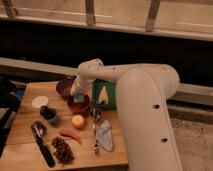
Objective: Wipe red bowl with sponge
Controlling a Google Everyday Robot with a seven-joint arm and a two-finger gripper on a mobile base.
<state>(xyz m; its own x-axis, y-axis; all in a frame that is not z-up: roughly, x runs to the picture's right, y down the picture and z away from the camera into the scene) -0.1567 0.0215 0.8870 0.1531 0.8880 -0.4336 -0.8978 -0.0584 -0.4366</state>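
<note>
Red bowl (79,105) is one of two bowls on the wooden worktop (20,150). It is small, round and glossy red-brown with a darker inside, and stands toward the far side of the board. Nearest the camera lie one black-handled tool (44,147) and one dark clustered heap (62,150). One red pepper (70,135) lies just beyond them, and one pale grey-blue cloth (105,136) lies at the bowl's 5 o'clock. One round orange fruit (78,121) sits just beside the bowl at its 6 o'clock. One small blue cup (49,115) stands at 8 o'clock and one white disc (39,101) lies at 9 o'clock. The gripper (78,96) hangs right over the bowl with its tip at the rim and its jaws drawn nearly together; what they pinch cannot be told. The one purple bowl (64,86) stands close at 11 o'clock. One green block (111,90) lies at 2 o'clock, partly covered by the white arm (145,100).
</note>
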